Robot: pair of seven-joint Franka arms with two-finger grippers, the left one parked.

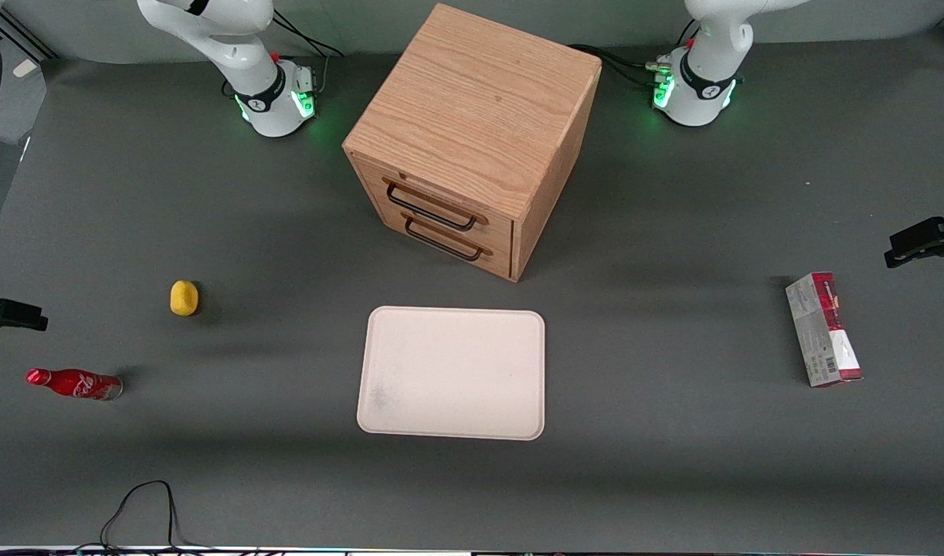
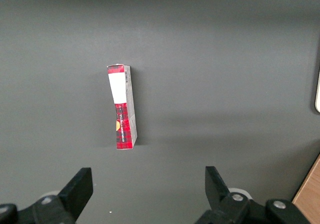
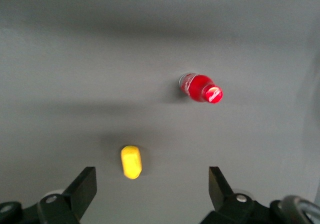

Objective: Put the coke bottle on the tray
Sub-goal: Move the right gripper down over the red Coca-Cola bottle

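1. Currently the coke bottle (image 1: 75,384) stands on the table toward the working arm's end, well apart from the tray (image 1: 453,373), which holds nothing.
2. Yellow object (image 1: 184,298) sits near the bottle, farther from the front camera.
3. Right gripper (image 3: 151,186) hangs high above both, fingers (image 3: 85,183) spread wide, gripping nothing.
4. Handling guess: bottle looks small, light, rigid; glossy skin likely slippery, rounded body may roll if tipped.
5. Best hold probably across the body below the red cap (image 3: 213,94), jaws squarely on the widest part.
6. Wooden drawer cabinet (image 1: 472,139) and carton (image 1: 823,330) are far off, no obstruction.
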